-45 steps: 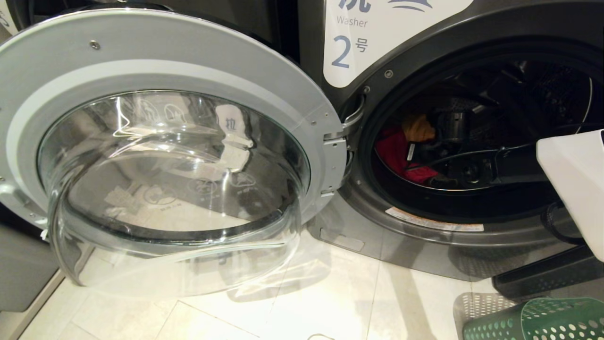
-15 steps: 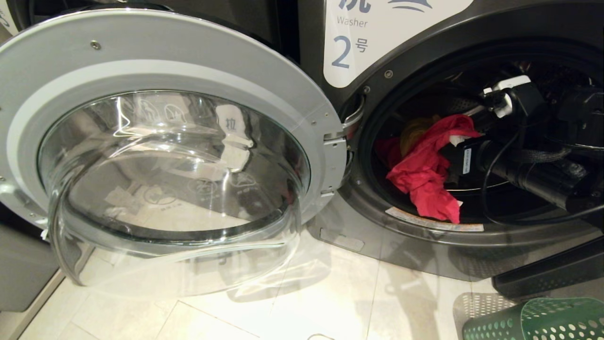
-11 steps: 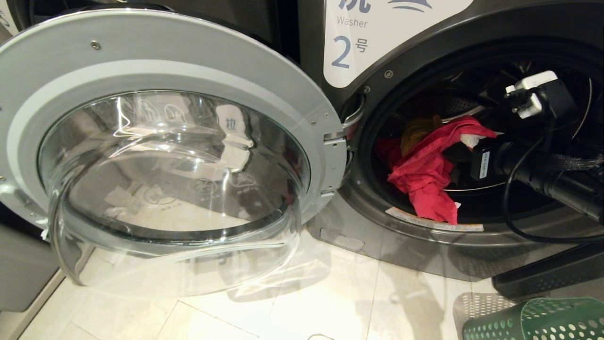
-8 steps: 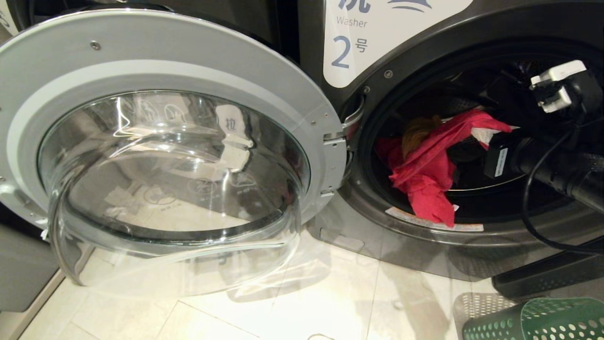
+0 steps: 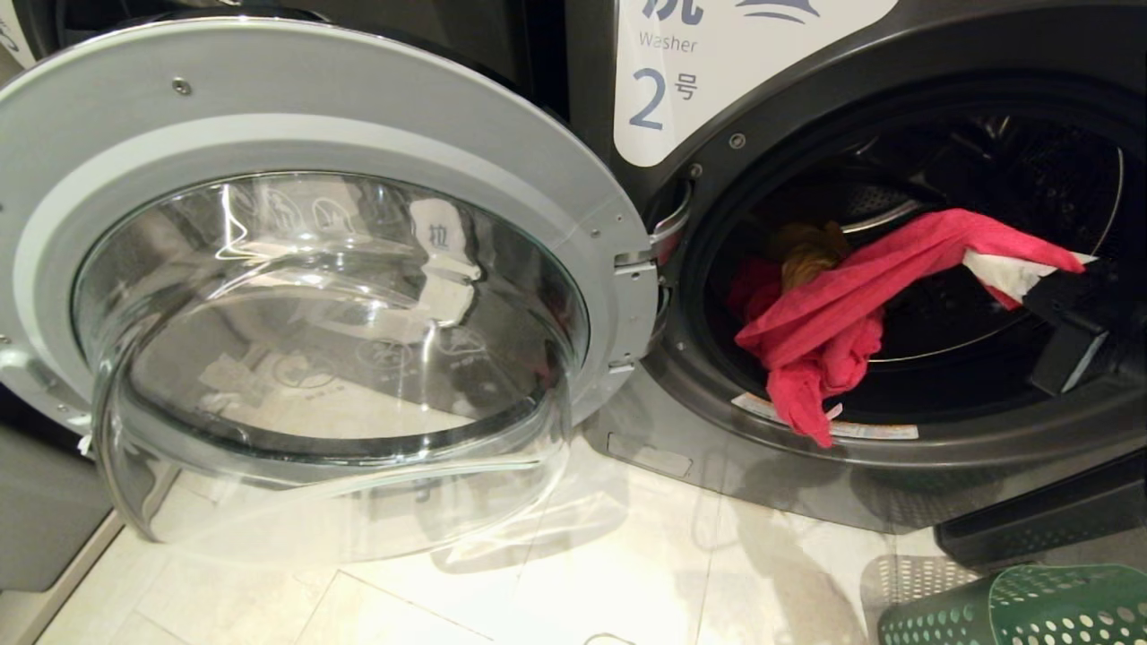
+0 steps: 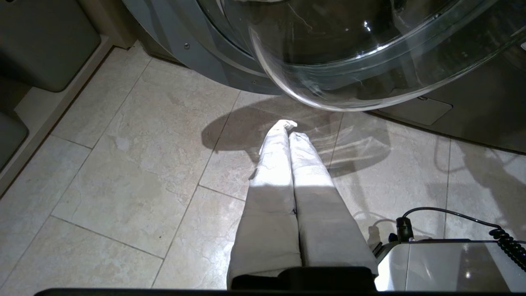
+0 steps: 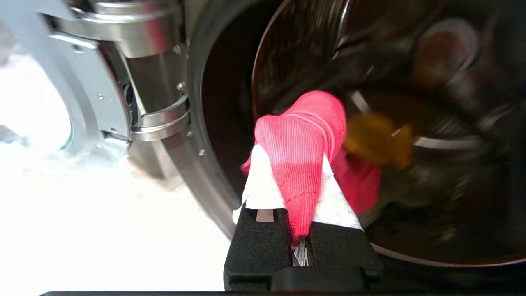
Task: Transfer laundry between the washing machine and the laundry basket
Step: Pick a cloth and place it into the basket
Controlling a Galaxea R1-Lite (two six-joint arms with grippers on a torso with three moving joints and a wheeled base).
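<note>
Red cloth being drawn out of the washer

Near right, the laundry basket [image 5: 1030,609] waits; farther, the right gripper [image 7: 294,181] is clamped on the red-pink cloth [image 5: 833,313], stretched across the washing machine [image 5: 806,107] mouth; next, it must be carried over the basket.

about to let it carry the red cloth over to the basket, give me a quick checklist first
1. right gripper shut on the red-pink cloth: ok
2. Cloth clear of the washing machine drum: not ok, its tail hangs over the lip
3. Mustard-orange piece not dragged along: cannot tell
4. Door swung open: ok
5. Laundry basket in view on the floor: ok
6. left gripper shut, empty, over the tiles: ok
</note>
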